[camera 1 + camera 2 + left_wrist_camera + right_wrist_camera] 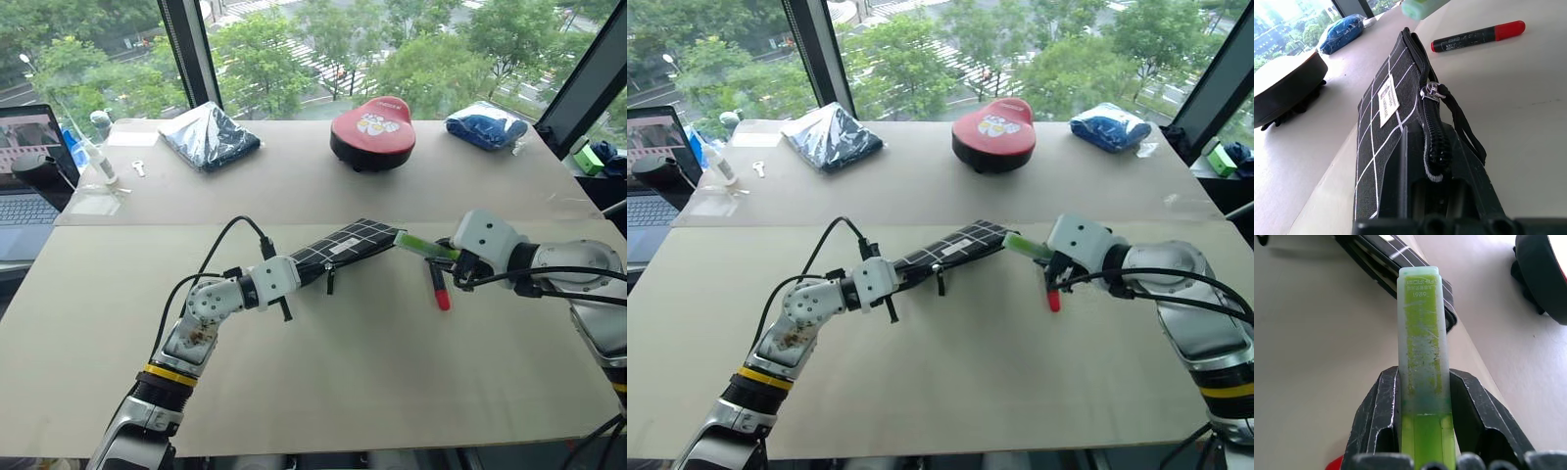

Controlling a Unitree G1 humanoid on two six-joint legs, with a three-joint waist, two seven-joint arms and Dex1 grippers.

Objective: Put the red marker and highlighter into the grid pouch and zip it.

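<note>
red marker point(438, 287) part hidden, highlighter point(1422, 357) base clamped

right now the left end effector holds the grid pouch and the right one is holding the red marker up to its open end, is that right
Not quite: the right end effector grips the highlighter, as the right wrist view shows. The red marker lies on the table. The left end effector does hold the grid pouch.
</note>
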